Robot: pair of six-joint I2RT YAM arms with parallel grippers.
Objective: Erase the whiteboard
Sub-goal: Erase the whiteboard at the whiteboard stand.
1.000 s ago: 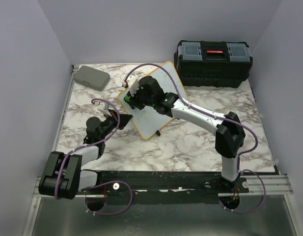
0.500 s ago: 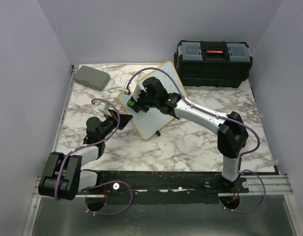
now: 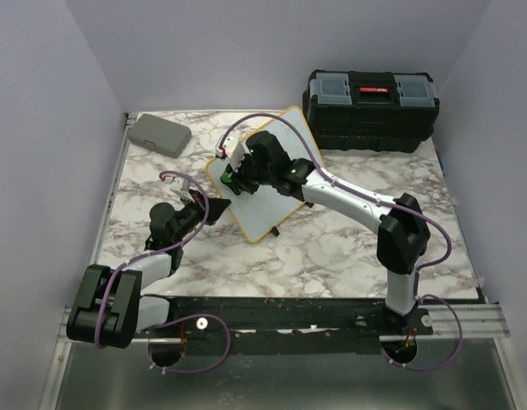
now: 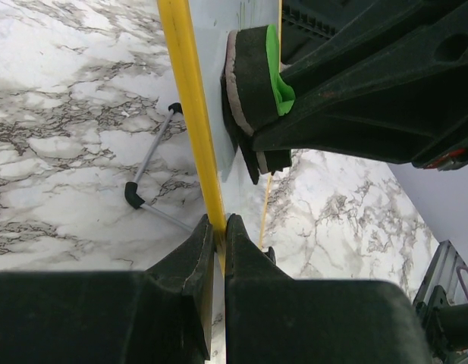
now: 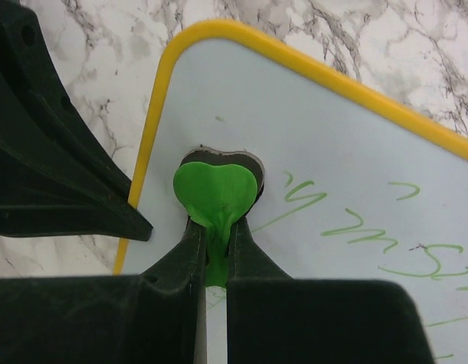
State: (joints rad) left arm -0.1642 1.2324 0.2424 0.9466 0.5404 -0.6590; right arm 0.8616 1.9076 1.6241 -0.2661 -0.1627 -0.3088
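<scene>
Overhead view, left to right: a grey case point(image 3: 159, 134) lies flat in the upper left corner of the marble bench point(image 3: 331, 248). The left arm runs low from its base at lower left, up and to the right. The left end effector point(image 3: 213, 207) meets the left edge of the whiteboard point(image 3: 265, 212). The whiteboard stands tilted on edge at frame centre. The right arm has its base at lower right and its elbow raised at the right, with the forearm reaching left across the board face. The right end effector point(image 3: 231, 179) sits at the board's upper left part. A black toolbox point(image 3: 371, 98) is at upper right, apart from the board.

Left wrist view only: both fingers are closed tight on the board's yellow frame, seen edge-on. A thin metal leg point(image 4: 150, 163) with black tips rests on the bench left of the frame. The eraser point(image 4: 252, 83) is pressed flat to the board face.

Right wrist view only: the fingers are clamped on the eraser's green tab, with its pad on the white surface near the rounded corner. Green handwriting point(image 5: 355, 227) lies to the right of the eraser and is not legible.
</scene>
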